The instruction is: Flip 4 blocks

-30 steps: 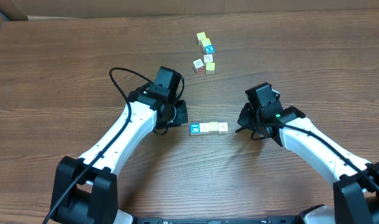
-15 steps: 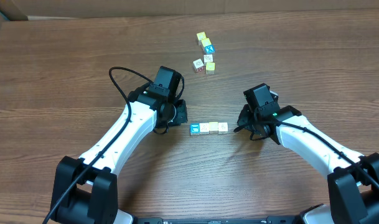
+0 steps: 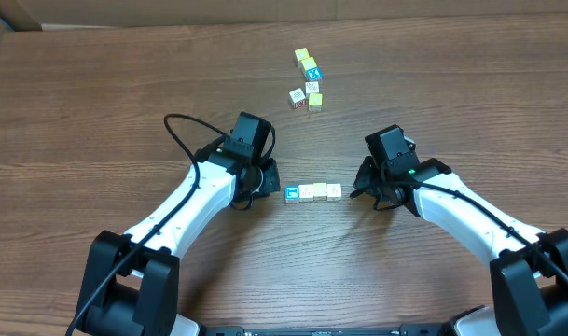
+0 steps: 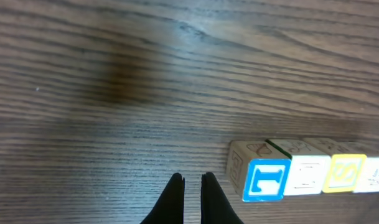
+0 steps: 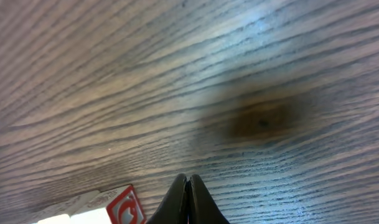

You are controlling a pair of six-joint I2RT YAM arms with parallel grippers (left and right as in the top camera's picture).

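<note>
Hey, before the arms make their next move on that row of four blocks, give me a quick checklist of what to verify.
1. The left gripper is shut and empty: ok.
2. The right gripper is shut and empty: ok.
3. The four blocks sit in one touching row: ok.
4. The left gripper is apart from the blue block: ok.
5. The right gripper is apart from the red block: ok.
6. The spare cubes lie well away from the row: ok.
</note>
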